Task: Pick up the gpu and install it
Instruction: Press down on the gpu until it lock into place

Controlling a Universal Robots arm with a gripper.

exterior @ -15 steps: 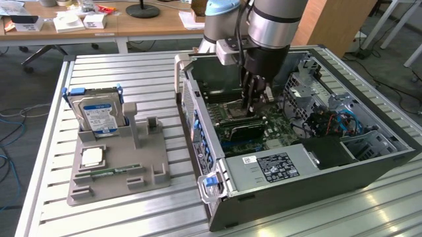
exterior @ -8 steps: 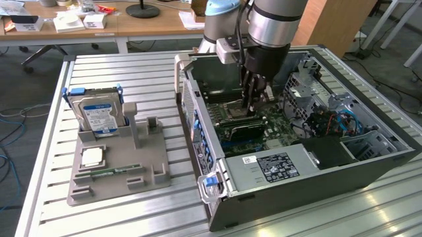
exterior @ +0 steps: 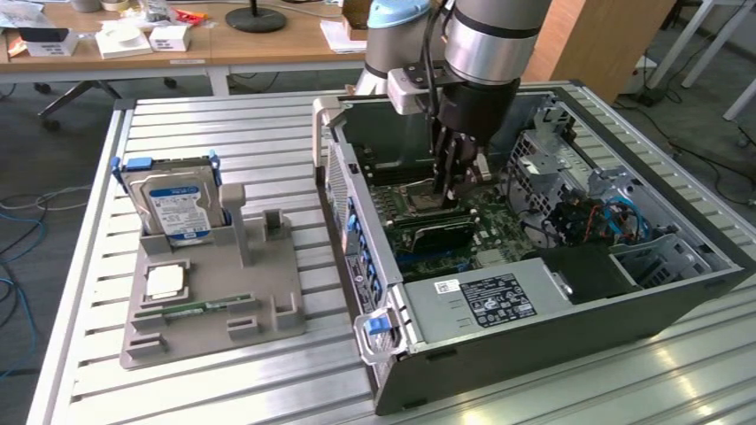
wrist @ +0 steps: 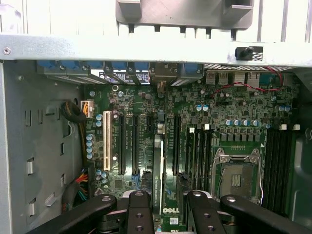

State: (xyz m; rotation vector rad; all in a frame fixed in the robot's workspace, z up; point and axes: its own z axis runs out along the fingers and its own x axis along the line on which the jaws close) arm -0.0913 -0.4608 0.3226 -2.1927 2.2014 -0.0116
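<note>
Hand [wrist: 165,202], part open, seemingly empty above the gpu [wrist: 157,170], edge-on on the motherboard [wrist: 229,109].

Workshop room with slatted metal counter

A wooden desk [exterior: 177,40] stood behind the counter [exterior: 212,124]; cables [exterior: 18,221] trailed over grey floor [exterior: 35,142].

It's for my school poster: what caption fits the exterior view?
Robot pincer low inside the open computer case, right above the gpu on the motherboard.

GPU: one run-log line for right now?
gpu | edge-on at motherboard expansion slots | end effector directly over it | inside computer case
</note>
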